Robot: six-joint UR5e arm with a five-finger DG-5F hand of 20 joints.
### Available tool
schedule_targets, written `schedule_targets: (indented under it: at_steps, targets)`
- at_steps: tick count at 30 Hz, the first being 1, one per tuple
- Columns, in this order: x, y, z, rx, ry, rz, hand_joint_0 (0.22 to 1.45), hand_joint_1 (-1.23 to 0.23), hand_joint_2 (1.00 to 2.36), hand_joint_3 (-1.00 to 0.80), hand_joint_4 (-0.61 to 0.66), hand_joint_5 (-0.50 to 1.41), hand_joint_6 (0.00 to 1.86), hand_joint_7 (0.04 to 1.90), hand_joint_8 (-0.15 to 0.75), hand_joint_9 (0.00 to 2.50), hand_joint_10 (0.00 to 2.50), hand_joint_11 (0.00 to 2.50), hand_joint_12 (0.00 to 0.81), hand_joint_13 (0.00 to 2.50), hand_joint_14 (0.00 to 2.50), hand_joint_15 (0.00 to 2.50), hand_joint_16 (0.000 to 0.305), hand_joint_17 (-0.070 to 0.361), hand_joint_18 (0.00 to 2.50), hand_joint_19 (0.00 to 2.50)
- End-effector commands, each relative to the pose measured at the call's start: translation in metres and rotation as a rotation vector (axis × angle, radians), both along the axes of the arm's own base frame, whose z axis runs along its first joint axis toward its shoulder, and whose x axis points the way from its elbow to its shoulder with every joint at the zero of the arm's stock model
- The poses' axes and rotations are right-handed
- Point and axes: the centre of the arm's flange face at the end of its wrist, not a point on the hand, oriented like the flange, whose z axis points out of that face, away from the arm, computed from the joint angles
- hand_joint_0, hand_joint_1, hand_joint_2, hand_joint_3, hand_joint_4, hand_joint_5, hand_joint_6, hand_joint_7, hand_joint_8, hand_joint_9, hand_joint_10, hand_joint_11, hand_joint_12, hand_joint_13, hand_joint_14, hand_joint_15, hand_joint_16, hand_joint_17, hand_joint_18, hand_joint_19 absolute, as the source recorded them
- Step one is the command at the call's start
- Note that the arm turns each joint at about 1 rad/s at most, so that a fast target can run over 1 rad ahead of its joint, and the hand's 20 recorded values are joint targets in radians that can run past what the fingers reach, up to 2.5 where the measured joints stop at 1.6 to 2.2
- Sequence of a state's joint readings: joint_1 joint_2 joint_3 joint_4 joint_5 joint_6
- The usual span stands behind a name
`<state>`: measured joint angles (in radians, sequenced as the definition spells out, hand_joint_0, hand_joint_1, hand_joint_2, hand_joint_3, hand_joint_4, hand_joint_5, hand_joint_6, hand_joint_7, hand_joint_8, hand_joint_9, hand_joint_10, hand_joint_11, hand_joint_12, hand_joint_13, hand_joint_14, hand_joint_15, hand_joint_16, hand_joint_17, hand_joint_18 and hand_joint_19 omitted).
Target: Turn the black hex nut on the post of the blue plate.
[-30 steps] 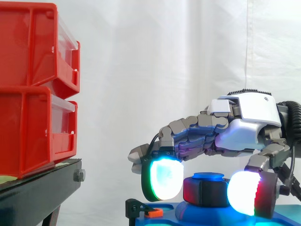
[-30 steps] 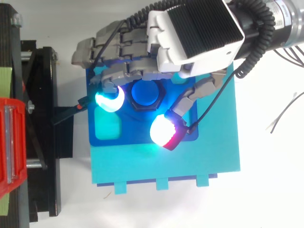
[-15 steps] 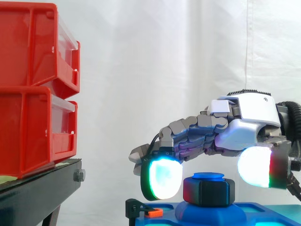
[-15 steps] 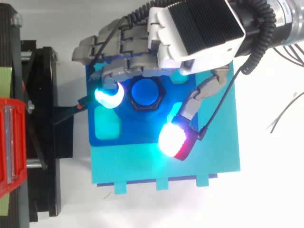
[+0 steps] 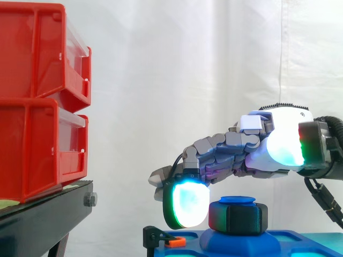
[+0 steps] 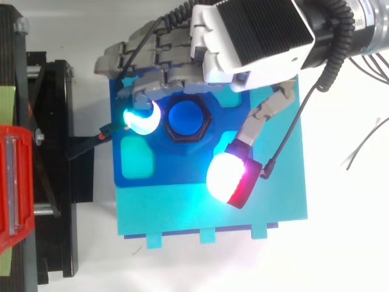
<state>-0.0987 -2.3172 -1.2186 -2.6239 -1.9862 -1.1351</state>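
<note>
The black hex nut [image 5: 238,217] sits on the blue post [image 6: 186,118] of the blue plate [image 6: 176,173], low in the side view and near the middle of the top view. I cannot tell how far it is turned. I think the turning is not finished, because nothing has hold of the nut right now. The hand [image 6: 249,42] hangs over it from the upper right. Its fingers bend down on the left side of the nut, and one glowing pad [image 5: 186,202] is just beside it, maybe touching. The thumb [image 6: 230,180] sticks out wide, well apart from the nut. So the hand is open and holds nothing. It has to close on the nut to turn it
</note>
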Motion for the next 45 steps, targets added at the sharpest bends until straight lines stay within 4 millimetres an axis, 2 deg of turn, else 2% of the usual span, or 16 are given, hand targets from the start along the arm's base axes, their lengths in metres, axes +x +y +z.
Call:
schedule_targets:
  at_steps: [1,8,33,36,41,45]
  targets:
    - [0.000,-0.002,0.000,0.000,-0.001,-0.001,0.28,-0.12,1.00,-0.50,0.42,-0.18,0.50,1.03,0.367,0.35,0.00,0.00,0.473,0.37,0.00,0.14,0.074,0.166,0.44,0.34]
    - [-0.001,-0.004,0.000,0.000,-0.001,-0.004,0.30,-0.07,1.00,-0.50,0.41,-0.17,0.50,1.04,0.359,0.36,0.00,0.00,0.464,0.37,0.00,0.14,0.072,0.161,0.44,0.34]
    - [-0.006,-0.022,0.000,0.000,0.000,-0.022,0.32,-0.07,1.00,-0.50,0.41,-0.17,0.50,1.03,0.354,0.36,0.00,0.00,0.459,0.36,0.00,0.14,0.070,0.159,0.42,0.34]
    - [-0.007,-0.025,0.000,0.000,-0.001,-0.016,0.32,-0.10,1.00,-0.50,0.40,-0.18,0.50,1.04,0.353,0.35,0.00,0.00,0.461,0.35,0.01,0.14,0.071,0.159,0.42,0.33]
    - [-0.007,-0.025,0.001,0.001,-0.008,-0.016,0.30,-0.33,1.00,-0.50,0.40,-0.20,0.50,1.01,0.347,0.32,0.00,0.00,0.460,0.34,0.00,0.13,0.072,0.162,0.41,0.33]
    - [-0.004,-0.022,0.004,0.008,-0.018,-0.008,0.29,-0.38,1.00,-0.50,0.38,-0.21,0.50,1.00,0.344,0.30,0.00,0.00,0.461,0.34,0.00,0.13,0.072,0.163,0.41,0.33]
